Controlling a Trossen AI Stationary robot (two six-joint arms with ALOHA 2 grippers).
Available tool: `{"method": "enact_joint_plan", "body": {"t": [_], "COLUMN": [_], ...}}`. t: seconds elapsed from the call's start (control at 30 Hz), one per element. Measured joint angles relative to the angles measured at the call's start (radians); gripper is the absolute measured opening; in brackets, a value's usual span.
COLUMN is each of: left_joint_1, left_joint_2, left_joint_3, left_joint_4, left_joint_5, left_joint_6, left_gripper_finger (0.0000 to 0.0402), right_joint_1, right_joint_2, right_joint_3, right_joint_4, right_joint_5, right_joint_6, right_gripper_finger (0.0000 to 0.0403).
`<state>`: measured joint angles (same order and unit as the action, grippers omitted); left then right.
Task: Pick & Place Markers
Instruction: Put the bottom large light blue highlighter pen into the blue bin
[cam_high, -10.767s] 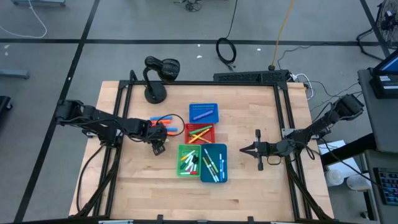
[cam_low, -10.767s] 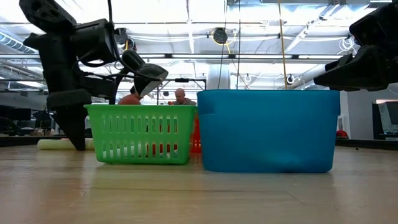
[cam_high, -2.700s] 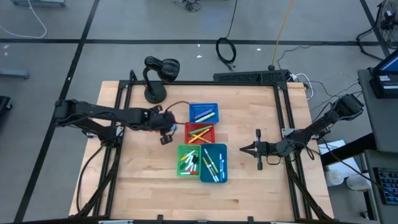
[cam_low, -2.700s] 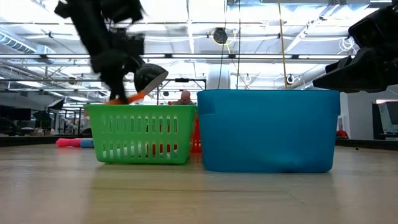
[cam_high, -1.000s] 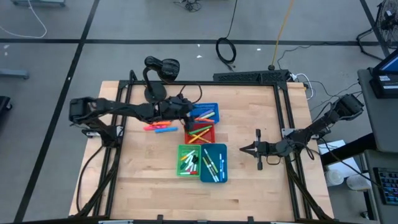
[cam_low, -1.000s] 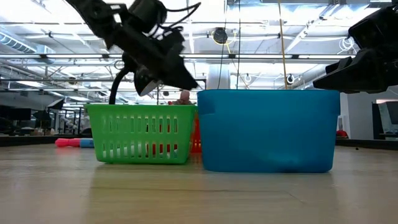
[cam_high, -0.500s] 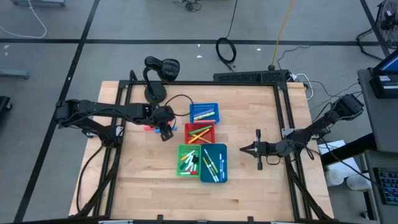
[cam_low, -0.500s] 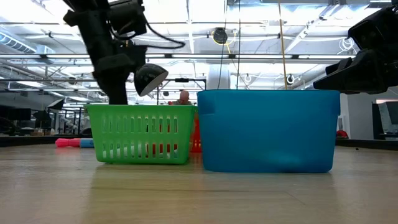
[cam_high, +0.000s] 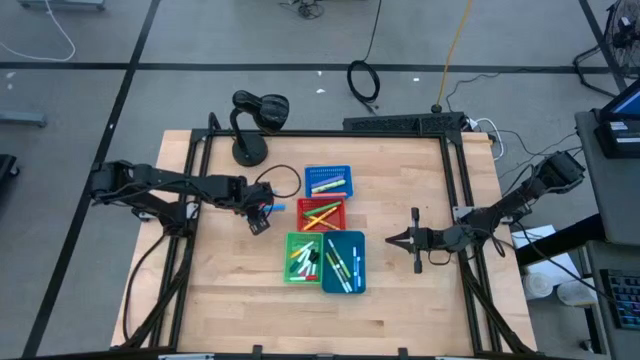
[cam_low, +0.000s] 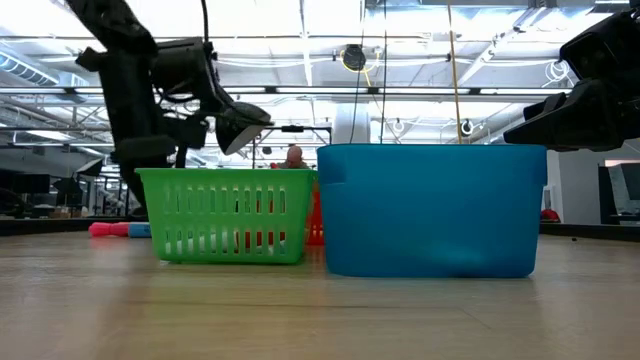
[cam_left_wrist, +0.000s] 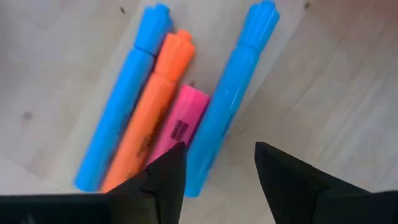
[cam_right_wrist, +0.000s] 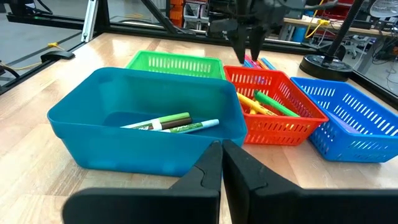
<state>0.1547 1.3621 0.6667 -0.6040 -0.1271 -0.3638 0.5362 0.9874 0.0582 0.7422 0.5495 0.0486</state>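
Four loose plastic markers (cam_left_wrist: 180, 118), two blue, one orange, one pink, lie side by side on the wooden table (cam_high: 230, 290) beside the red mesh bin (cam_high: 322, 214). The left gripper (cam_left_wrist: 217, 163) hovers just above them, fingers spread and empty, apparently lined up to straddle one. The right gripper (cam_right_wrist: 222, 163) waits closed and empty, well apart.

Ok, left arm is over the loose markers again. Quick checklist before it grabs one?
1. Left pincer open: ok.
2. Left pincer empty: ok.
3. Markers under it: two blue, one orange, one pink on the table: ok.
4. Target apart from the others: not ok, they lie side by side, touching.
5. Right pincer parked away, shut: ok.
6. Red bin has room: cannot tell.
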Motion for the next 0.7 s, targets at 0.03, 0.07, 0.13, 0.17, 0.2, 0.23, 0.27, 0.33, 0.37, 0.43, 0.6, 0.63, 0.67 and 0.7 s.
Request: {"method": "enact_joint_plan", "body": {"t": [0.03,0.07,0.13,0.17,0.2,0.23,0.27,0.33,0.37,0.43,0.6,0.63,0.67,0.7], "left_joint_1": [0.0,0.0,0.0,0.0,0.0,0.0,0.0,0.0,0.001,0.001,0.0,0.0,0.0,0.0], "left_joint_2": [0.0,0.0,0.0,0.0,0.0,0.0,0.0,0.0,0.0,0.0,-0.005,-0.005,-0.005,-0.006], "left_joint_3": [-0.013,-0.025,-0.044,-0.052,-0.061,-0.069,-0.078,-0.097,-0.106,-0.122,-0.173,-0.182,-0.191,-0.199], "left_joint_4": [0.019,0.041,0.076,0.089,0.103,0.12,0.143,0.183,0.195,0.22,0.286,0.289,0.289,0.29], "left_joint_5": [0.007,0.017,0.023,0.026,0.031,0.031,0.031,0.031,0.031,0.032,0.03,0.029,0.027,0.026], "left_joint_6": [-0.006,-0.009,-0.012,-0.012,-0.012,-0.011,-0.009,-0.009,-0.008,-0.007,-0.028,-0.038,-0.047,-0.056], "left_gripper_finger": [0.0195,0.0195,0.0191,0.0188,0.0185,0.0182,0.0178,0.0172,0.0168,0.0161,0.0143,0.0139,0.0135,0.0131], "right_joint_1": [0.0,0.0,0.0,0.0,0.0,0.0,0.0,0.0,0.0,0.0,0.0,0.0,0.0,0.0], "right_joint_2": [0.0,0.0,0.0,0.0,0.0,0.0,0.0,0.0,0.0,0.0,0.0,0.0,0.0,0.0], "right_joint_3": [0.0,0.0,0.0,0.0,0.0,0.0,0.0,0.0,0.0,0.0,0.0,0.0,0.0,0.0], "right_joint_4": [0.0,0.0,0.0,0.0,0.0,0.0,0.0,0.0,0.0,0.0,0.0,0.0,0.0,0.0], "right_joint_5": [0.0,0.0,0.0,0.0,0.0,0.0,0.0,0.0,0.0,0.0,0.0,0.0,0.0,0.0], "right_joint_6": [0.0,0.0,0.0,0.0,0.0,0.0,0.0,0.0,0.0,0.0,0.0,0.0,0.0,0.0], "right_gripper_finger": [0.0,0.0,0.0,0.0,0.0,0.0,0.0,0.0,0.0,0.0,0.0,0.0,0.0,0.0]}}
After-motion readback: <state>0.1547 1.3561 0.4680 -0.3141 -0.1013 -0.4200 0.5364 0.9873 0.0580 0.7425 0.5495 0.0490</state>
